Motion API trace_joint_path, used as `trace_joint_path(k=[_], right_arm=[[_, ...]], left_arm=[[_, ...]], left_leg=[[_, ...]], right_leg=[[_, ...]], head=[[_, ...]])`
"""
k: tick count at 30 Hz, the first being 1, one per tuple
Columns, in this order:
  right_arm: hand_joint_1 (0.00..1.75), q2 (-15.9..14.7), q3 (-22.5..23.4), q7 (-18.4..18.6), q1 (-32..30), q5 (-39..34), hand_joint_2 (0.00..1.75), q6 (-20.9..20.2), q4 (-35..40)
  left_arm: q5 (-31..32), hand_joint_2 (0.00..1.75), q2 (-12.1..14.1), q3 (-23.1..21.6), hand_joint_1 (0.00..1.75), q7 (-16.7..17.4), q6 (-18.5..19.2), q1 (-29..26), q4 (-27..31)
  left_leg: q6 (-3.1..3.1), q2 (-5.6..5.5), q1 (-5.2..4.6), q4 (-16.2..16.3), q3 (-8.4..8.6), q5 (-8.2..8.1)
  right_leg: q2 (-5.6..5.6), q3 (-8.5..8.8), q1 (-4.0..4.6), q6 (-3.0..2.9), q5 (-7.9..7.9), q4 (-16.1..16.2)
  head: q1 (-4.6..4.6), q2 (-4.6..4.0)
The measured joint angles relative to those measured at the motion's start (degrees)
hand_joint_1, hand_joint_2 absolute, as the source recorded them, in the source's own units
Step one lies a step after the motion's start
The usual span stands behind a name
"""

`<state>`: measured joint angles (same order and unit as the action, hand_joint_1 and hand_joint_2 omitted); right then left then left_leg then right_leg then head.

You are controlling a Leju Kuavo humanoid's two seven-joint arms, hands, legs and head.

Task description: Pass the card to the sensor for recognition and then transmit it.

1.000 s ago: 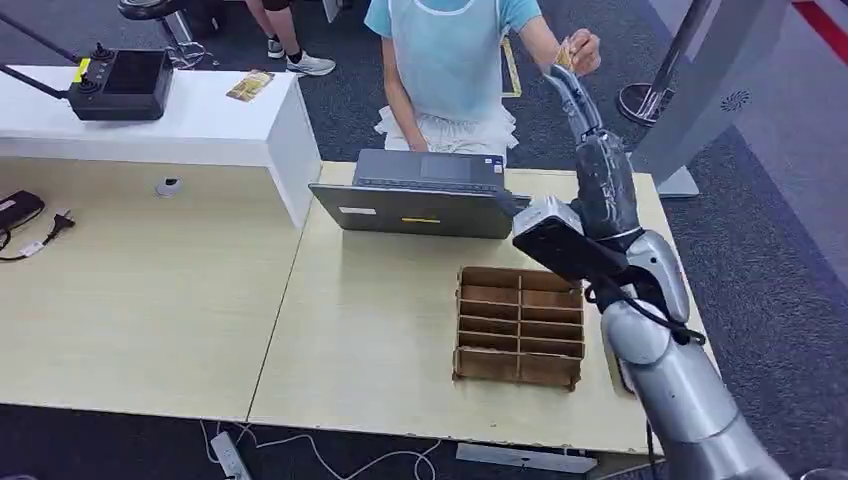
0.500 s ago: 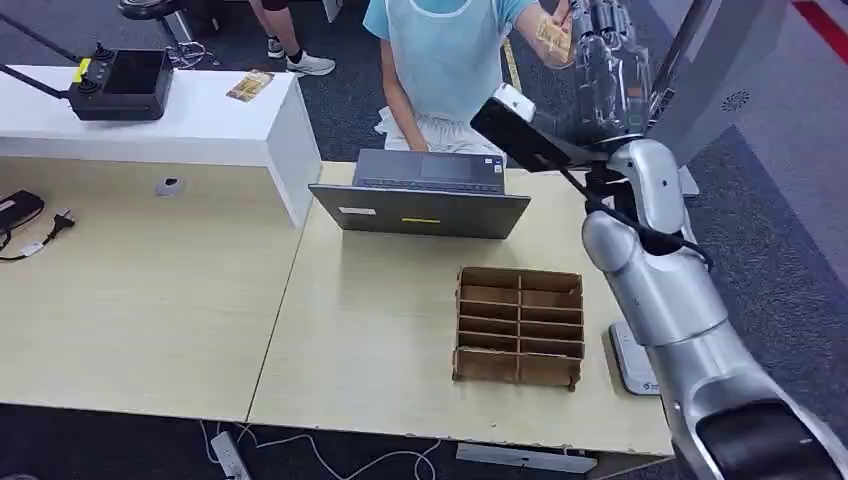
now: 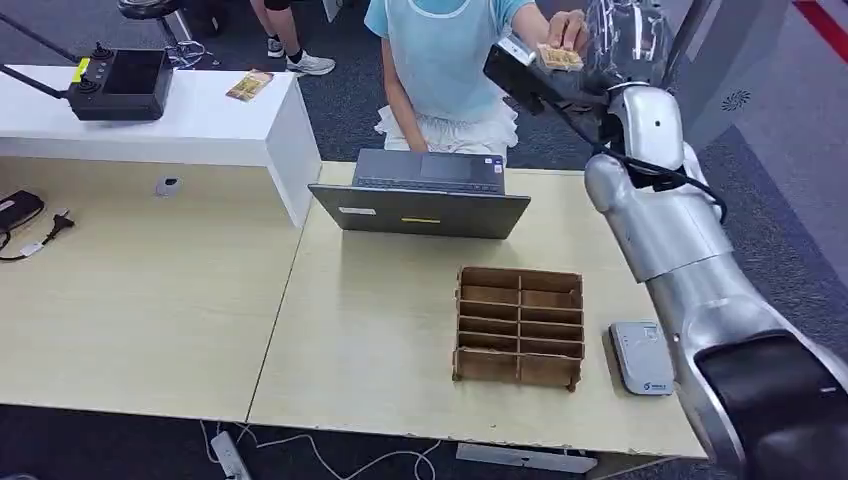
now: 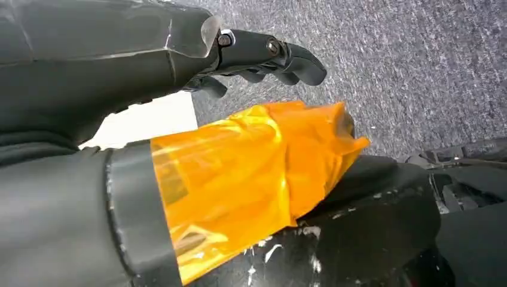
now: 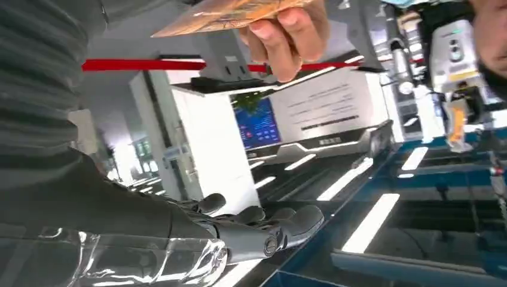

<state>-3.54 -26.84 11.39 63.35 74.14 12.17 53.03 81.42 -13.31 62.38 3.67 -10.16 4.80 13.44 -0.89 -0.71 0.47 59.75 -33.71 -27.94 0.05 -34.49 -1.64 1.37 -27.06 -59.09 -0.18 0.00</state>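
Note:
A person in a light blue top stands behind the table, and the person's hand holds out a tan patterned card. My right arm is raised high toward it, with my right hand beside the card. In the right wrist view the person's fingers pinch the card, while my dark fingers lie stretched out apart from it, holding nothing. The grey card sensor lies flat near the table's right edge. My left hand hangs over grey carpet, its fingers loose around nothing.
A wooden slotted rack stands left of the sensor. A grey laptop sits at the table's far side. The white counter at left carries a black controller and another card. A metal post base stands behind.
My right arm has swung up and toward the person, bringing the hand level with the card. The sensor, earlier hidden behind the arm, now shows on the table.

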Motion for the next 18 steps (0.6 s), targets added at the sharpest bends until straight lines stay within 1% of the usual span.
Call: trace_joint_path(k=[4, 8, 9, 10, 11, 12, 13, 14, 15, 16, 17, 18], right_arm=[[0.0, 0.0, 0.5, 1.0, 1.5, 1.6, 1.75, 0.1, -4.7], [0.0, 0.0, 0.8, 1.2, 2.1, 2.5, 1.75, 0.1, -7.7], [0.3, 0.0, 0.9, 1.1, 2.2, 2.7, 1.75, 0.1, -8.3], [0.84, 0.0, 0.9, 1.1, 2.3, 2.8, 1.75, 0.1, -8.7], [1.61, 0.0, 0.9, 1.1, 2.3, 2.8, 1.75, 0.1, -9.1], [1.75, 0.0, 0.9, 1.1, 2.3, 2.8, 1.75, 0.1, -9.4], [1.75, 0.0, 0.9, 1.2, 2.4, 3.0, 1.75, 0.1, -9.7], [1.71, 0.0, 1.1, 1.1, 2.4, 3.0, 1.75, 0.1, -9.9], [1.75, 0.0, 1.2, 1.1, 2.5, 3.0, 1.75, 0.1, -10.1], [1.73, 0.0, 1.2, 1.1, 2.5, 3.0, 1.75, 0.1, -10.2], [1.75, 0.0, 1.3, 1.0, 2.6, 3.0, 1.75, 0.1, -10.4], [1.71, 0.0, 1.3, 0.9, 2.6, 3.0, 1.75, 0.1, -10.5]], left_arm=[[0.2, 0.0, 0.1, -0.2, 0.0, 0.0, 0.0, 0.0, 0.0], [0.3, 0.0, 0.1, -0.6, 0.0, 0.1, 0.0, 0.0, 0.0], [0.3, 0.0, 0.1, -0.6, 0.0, 0.1, 0.0, 0.0, 0.0], [0.4, 0.0, 0.1, -0.6, 0.0, 0.1, 0.0, 0.0, 0.0], [0.4, 0.0, 0.1, -0.7, 0.0, 0.1, 0.0, 0.0, 0.0], [0.4, 0.0, 0.1, -0.7, 0.0, 0.1, 0.0, 0.0, 0.0], [0.4, 0.0, 0.1, -0.7, 0.0, 0.1, 0.0, 0.0, 0.0], [0.4, 0.0, 0.1, -0.8, 0.0, 0.1, 0.0, 0.0, 0.0], [0.4, 0.0, 0.1, -0.9, 0.0, 0.1, 0.0, 0.0, 0.0], [0.4, 0.0, 0.1, -0.9, 0.0, 0.1, 0.0, 0.0, 0.0], [0.4, 0.0, 0.1, -1.0, 0.0, 0.1, 0.0, 0.0, 0.0], [0.4, 0.0, 0.1, -1.1, 0.0, 0.1, 0.0, 0.0, 0.0]], left_leg=[[0.0, 0.01, 0.0, 0.0, 0.01, 0.0], [0.0, 0.02, 0.0, 0.0, 0.02, 0.0], [0.0, 0.02, 0.0, 0.0, 0.02, 0.0], [0.0, 0.01, 0.0, 0.0, 0.02, 0.0], [0.0, 0.01, 0.0, 0.0, 0.02, 0.0], [0.0, 0.01, 0.0, 0.0, 0.02, 0.0], [0.0, 0.01, 0.0, 0.0, 0.02, 0.0], [0.0, 0.01, 0.0, 0.0, 0.02, 0.0], [0.0, 0.01, 0.0, 0.0, 0.02, 0.0], [0.0, 0.01, 0.0, 0.0, 0.02, 0.0], [0.0, 0.01, 0.0, 0.0, 0.02, 0.0], [0.0, 0.01, 0.0, 0.0, 0.01, 0.0]], right_leg=[[0.01, 0.0, 0.0, 0.0, 0.0, 0.0], [0.01, 0.0, 0.0, -0.04, 0.03, 0.0], [0.01, -0.01, 0.0, -0.04, 0.03, 0.0], [0.01, -0.01, 0.0, -0.04, 0.03, 0.0], [0.01, -0.01, 0.0, -0.04, 0.03, 0.0], [0.01, -0.01, 0.0, -0.04, 0.03, 0.0], [0.01, -0.01, 0.0, -0.04, 0.03, 0.0], [0.01, -0.01, 0.01, -0.04, 0.03, 0.0], [0.01, -0.01, 0.0, -0.04, 0.03, 0.0], [0.01, -0.01, 0.01, -0.04, 0.03, 0.0], [0.01, -0.01, 0.01, -0.04, 0.03, 0.0], [0.01, -0.01, 0.0, -0.04, 0.03, 0.0]], head=[[0.0, 0.0], [0.02, 0.0], [0.0, 0.0], [0.02, -0.02], [0.02, 0.0], [0.0, 0.0], [0.02, 0.0], [0.0, 0.0], [0.0, 0.0], [0.0, 0.0], [0.0, 0.0], [0.02, 0.0]])
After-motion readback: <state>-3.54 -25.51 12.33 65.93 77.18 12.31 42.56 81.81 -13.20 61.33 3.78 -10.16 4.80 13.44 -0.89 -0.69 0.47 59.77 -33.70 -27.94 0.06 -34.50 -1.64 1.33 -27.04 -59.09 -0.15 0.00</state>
